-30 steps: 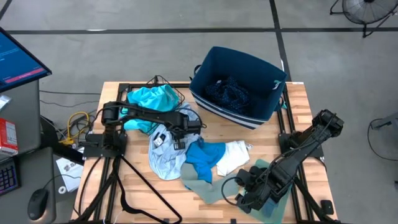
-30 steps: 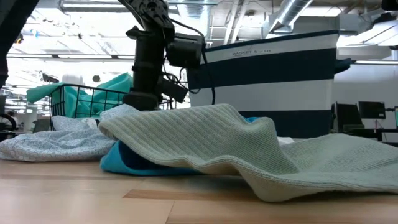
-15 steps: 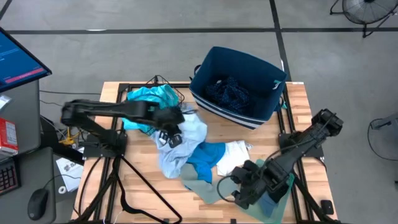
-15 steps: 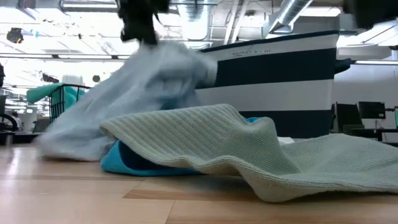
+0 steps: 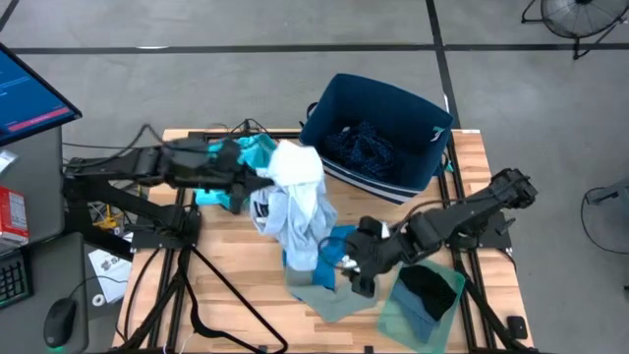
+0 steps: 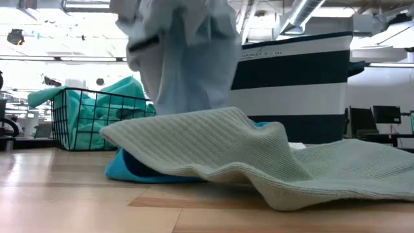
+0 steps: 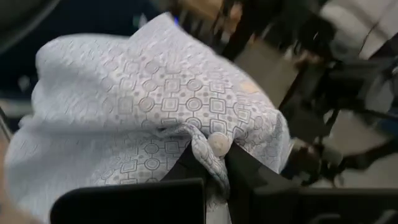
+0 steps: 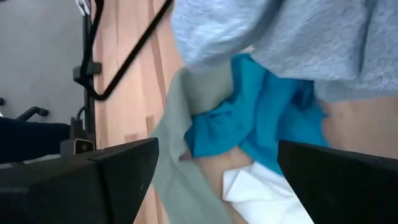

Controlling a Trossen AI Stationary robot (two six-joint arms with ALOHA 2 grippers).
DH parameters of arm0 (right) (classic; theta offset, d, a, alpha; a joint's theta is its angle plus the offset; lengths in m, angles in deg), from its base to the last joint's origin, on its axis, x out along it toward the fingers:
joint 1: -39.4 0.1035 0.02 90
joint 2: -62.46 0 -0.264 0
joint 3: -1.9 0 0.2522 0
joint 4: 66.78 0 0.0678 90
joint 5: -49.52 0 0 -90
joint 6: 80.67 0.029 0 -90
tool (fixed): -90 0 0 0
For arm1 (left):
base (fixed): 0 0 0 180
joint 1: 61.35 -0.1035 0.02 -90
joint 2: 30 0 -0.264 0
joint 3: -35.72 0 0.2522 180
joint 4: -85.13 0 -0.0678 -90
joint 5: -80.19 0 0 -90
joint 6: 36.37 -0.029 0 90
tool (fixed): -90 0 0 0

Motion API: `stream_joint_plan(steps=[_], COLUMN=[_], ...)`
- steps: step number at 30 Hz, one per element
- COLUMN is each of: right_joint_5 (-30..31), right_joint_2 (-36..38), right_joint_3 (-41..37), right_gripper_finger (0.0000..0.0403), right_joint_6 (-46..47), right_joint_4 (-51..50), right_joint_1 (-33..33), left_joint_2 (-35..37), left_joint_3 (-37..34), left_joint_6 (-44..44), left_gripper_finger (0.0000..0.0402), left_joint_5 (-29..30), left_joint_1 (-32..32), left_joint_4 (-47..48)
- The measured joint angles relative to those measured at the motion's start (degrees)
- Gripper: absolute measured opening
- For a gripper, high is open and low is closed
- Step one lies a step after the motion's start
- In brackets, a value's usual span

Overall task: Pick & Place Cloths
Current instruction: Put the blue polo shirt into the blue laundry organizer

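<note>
The pale blue-white cloth [image 5: 295,202] is clamped in the left gripper [image 7: 214,163] fingers beside the navy bin [image 5: 378,138], hanging lengthwise downward. The right gripper [image 5: 352,265] fingers are spread apart.

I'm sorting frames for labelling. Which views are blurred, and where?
Left wrist view: the pale shirt pinched by the left gripper is fairly sharp, the background smeared. Right wrist view: the right gripper and turquoise cloth are soft. Low view: the hanging shirt is blurred, the grey knit cloth crisp.
</note>
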State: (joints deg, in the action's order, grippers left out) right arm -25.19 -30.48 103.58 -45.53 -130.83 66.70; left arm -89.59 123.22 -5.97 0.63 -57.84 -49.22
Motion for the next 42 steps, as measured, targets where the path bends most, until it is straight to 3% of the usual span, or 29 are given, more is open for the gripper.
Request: stream_joint_plan(steps=[6, 10, 22, 31, 37, 42], right_joint_5=[0.07, 0.54, 6.71, 12.17, 14.18, 16.28], right_joint_2=[0.02, 0.02, -0.09, -0.09, -0.09, -0.11], right_joint_3=[10.25, 13.78, 14.47, 14.47, 14.45, 14.45], right_gripper_finger=[0.0322, 0.0322, 0.0322, 0.0322, 0.0322, 0.0322], right_joint_6=[-2.13, -1.36, 9.38, 16.75, 20.32, 20.43], right_joint_4=[-6.96, -7.72, -7.59, -7.78, -7.81, -7.89], right_joint_1=[0.00, 1.54, 7.43, 10.87, 11.60, 11.70], left_joint_2=[1.90, -0.65, -20.38, -36.84, -45.39, -49.06], left_joint_3=[0.26, 4.54, 31.39, 49.76, 57.25, 59.21], left_joint_6=[-5.18, -10.45, -16.49, -16.02, -10.93, -10.24], left_gripper_finger=[0.0005, 0.0005, 0.0005, 0.0005, 0.0005, 0.0005], left_joint_5=[2.88, 1.97, -15.11, -22.24, -29.48, -33.60], left_joint_1=[-1.38, -4.95, -20.20, -28.80, -32.62, -33.44], left_joint_4=[-14.90, -21.91, -22.46, -24.69, -29.12, -33.86])
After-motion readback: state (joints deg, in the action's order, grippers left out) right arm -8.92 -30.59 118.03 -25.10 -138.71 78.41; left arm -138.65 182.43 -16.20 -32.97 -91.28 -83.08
